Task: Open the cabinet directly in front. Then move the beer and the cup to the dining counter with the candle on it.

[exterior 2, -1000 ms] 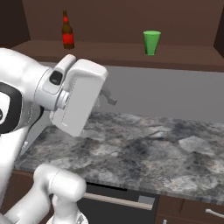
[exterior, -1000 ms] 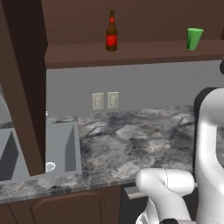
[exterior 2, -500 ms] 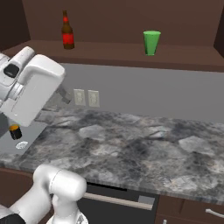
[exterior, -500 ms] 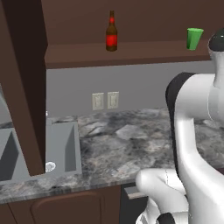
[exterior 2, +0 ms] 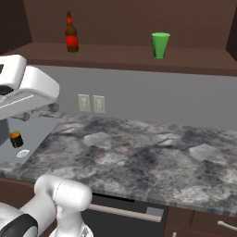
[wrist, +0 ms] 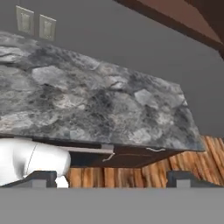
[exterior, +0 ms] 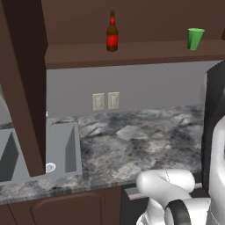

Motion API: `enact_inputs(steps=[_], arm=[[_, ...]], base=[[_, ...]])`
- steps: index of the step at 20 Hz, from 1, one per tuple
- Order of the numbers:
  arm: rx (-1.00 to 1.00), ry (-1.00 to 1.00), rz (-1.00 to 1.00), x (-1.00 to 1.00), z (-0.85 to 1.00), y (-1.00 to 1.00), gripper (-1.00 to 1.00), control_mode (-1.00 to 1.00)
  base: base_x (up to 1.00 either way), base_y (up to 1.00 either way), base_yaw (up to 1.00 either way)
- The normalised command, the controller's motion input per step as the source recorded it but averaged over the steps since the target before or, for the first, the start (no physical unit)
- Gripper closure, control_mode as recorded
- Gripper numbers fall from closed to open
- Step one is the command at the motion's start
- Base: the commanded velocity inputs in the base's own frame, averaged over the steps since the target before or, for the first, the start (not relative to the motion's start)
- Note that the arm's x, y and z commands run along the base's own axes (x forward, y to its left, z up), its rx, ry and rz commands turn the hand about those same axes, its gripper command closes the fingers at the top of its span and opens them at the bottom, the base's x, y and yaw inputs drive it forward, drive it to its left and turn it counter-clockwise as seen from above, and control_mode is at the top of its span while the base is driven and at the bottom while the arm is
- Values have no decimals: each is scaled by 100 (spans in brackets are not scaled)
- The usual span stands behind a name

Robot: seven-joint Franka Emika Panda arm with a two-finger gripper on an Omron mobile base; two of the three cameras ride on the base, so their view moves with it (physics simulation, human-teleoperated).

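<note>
Since the earlier frames, our arm has been swinging left and away: in the right base view the white hand block that was sitting low over the desk is now showing only at the left edge, and in the left base view the upper arm has been leaving the middle of the picture.

We are seeing the cabinet [exterior: 26,83] standing open, its dark door edge-on at the left of the left base view and its shelf [exterior 2: 129,58] bare to view. We are taking the beer [exterior 2: 71,33] as our landmark: it is standing upright on the shelf. The cup [exterior 2: 160,45] is standing upright on the same shelf, well apart from the beer, to its right in both base views.

Below the beer, two pale wall outlets [exterior 2: 90,103] are sitting on the grey wall, and under them the marbled desk [exterior 2: 139,157] is stretching across. The sink [exterior: 57,149] is lying below and to the left of the beer, with a small black-and-orange cylinder [exterior 2: 16,139] standing in it.

In the hand view we are looking along the tool [wrist: 111,179]; its two dark tips are standing wide apart with nothing between them, released, over the desk's front edge and a strip of wooden floor [wrist: 192,164].
</note>
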Motion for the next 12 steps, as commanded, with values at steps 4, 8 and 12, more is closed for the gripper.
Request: enact_inputs(steps=[4,8,12], arm=[[33,-43,22,11,0,16,-100,-100],[28,-52,26,25,-4,17,-100,-100],[21,-54,22,12,-1,36,-100,-100]], base=[[0,0,0],[0,0,0],[0,0,0]])
